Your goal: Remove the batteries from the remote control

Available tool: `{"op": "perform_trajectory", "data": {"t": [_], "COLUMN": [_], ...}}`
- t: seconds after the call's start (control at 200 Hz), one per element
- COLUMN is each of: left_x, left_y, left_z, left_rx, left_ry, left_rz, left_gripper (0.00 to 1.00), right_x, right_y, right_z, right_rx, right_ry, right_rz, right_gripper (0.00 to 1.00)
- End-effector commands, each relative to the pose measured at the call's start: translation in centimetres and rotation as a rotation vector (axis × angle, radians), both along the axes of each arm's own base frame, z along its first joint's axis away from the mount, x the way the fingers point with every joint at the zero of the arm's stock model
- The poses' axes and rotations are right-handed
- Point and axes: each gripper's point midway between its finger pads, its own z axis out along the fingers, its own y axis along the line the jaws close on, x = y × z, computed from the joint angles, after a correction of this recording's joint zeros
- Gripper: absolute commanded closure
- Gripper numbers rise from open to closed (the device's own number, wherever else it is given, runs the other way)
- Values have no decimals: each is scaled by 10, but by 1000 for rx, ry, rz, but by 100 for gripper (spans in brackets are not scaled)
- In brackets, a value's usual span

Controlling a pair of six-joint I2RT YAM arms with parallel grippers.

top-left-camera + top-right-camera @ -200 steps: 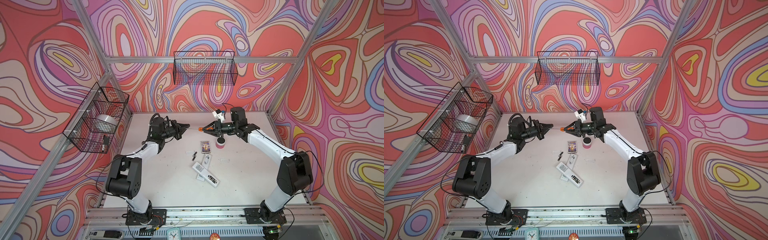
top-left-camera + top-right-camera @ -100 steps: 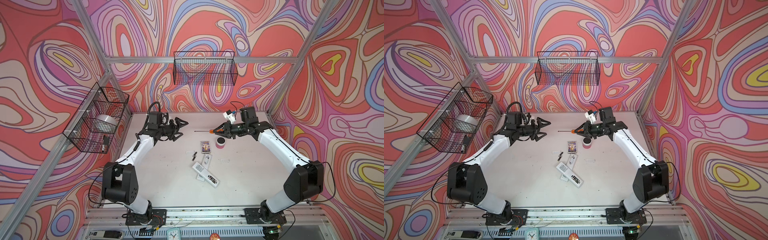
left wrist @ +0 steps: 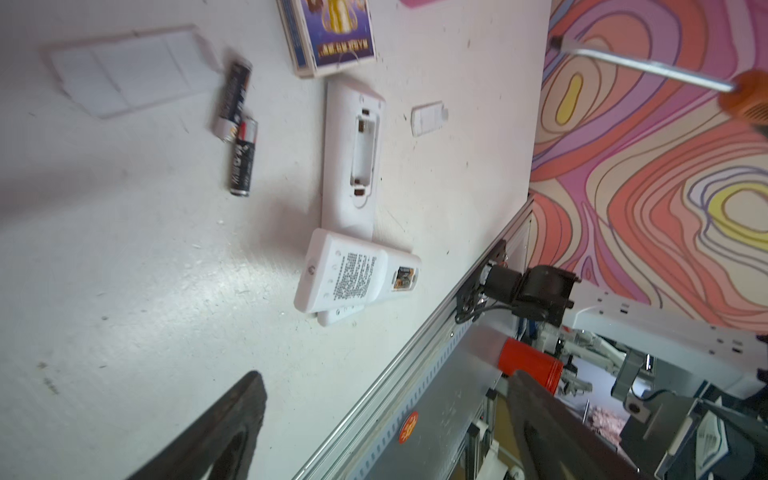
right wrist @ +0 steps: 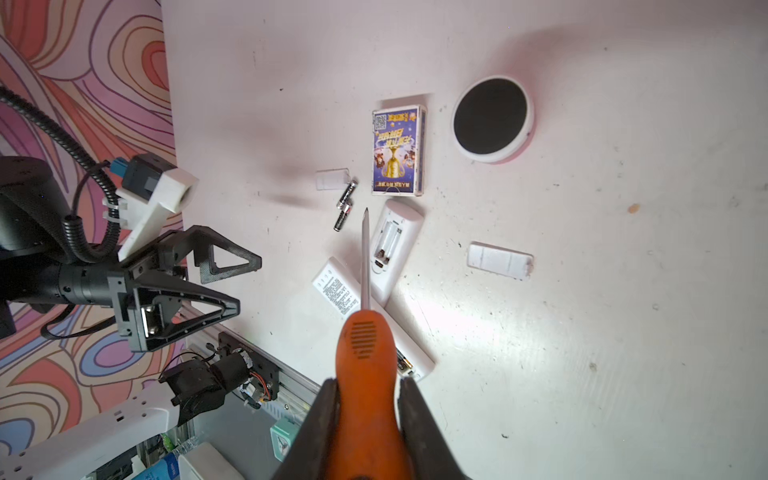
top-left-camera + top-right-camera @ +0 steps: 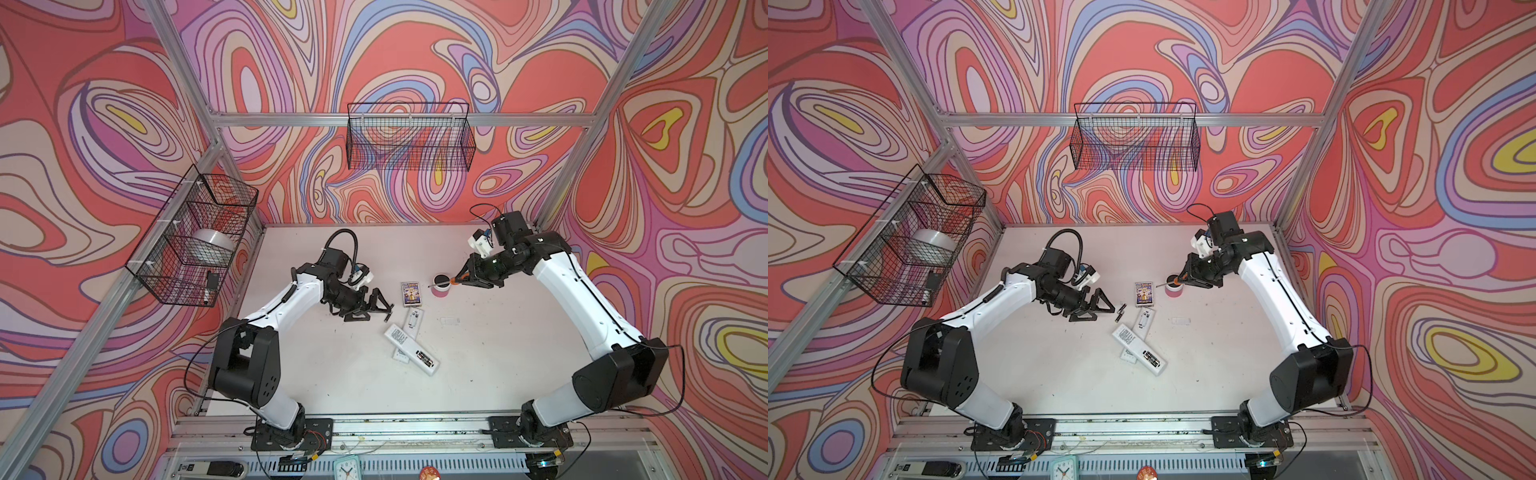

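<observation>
Left claw: spread wide with nothing between the fingers, held low over the bench, just beside the loose batteries.
Right claw: clamped on the orange handle of the screwdriver, raised above the bench.
Screwdriver shaft: pointing toward the left arm, crossing over the dark top of the pink tub in both top views.
Loose batteries: two, flat on the bench and end to end at a slight angle, between the left claw and the card box.
Emptied remote: white and face down, with its bay open and bare, near the loose batteries.
Labelled remote: white and face down, lying crosswise on one end of the emptied remote and touching it.
Other batteries: seated in the open bay of the labelled remote, seen as a dark and gold patch, number not clear.
Near lid: small and white, just beside the loose batteries.
Far lid: white, alone on the bench on the other side of the remotes.
Card box: purple and lying flat, between the loose batteries and the pink tub.
</observation>
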Motion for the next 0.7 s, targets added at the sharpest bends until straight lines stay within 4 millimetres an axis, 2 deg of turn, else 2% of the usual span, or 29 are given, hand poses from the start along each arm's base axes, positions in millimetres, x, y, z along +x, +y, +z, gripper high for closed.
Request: {"op": "perform_trajectory", "data": {"t": [0.0, 0.125, 0.31, 0.471, 0.696], "left_x": [-25, -32, -27, -21, -16], "left_y": [-7, -22, -21, -25, -30], "left_z": [-22, -33, -58, -65, -74], "left_rx": [-21, -41, 15, 14, -2], "left_ry": [63, 84, 107, 127, 135], "left_rz": [-137, -197, -204, -200, -189], "left_gripper": [18, 26, 33, 43, 49], "right_x": [-8, -8, -8, -8, -8], "right_y": [-3, -2, 3, 4, 6], "right_z": [10, 12, 16, 16, 18], "right_rx": [4, 23, 59, 73, 88], "right_ry": [-22, -29, -34, -32, -29], "right_rz": [-3, -14, -18, -29, -39], "right_gripper": [92, 92, 92, 92, 92]}}
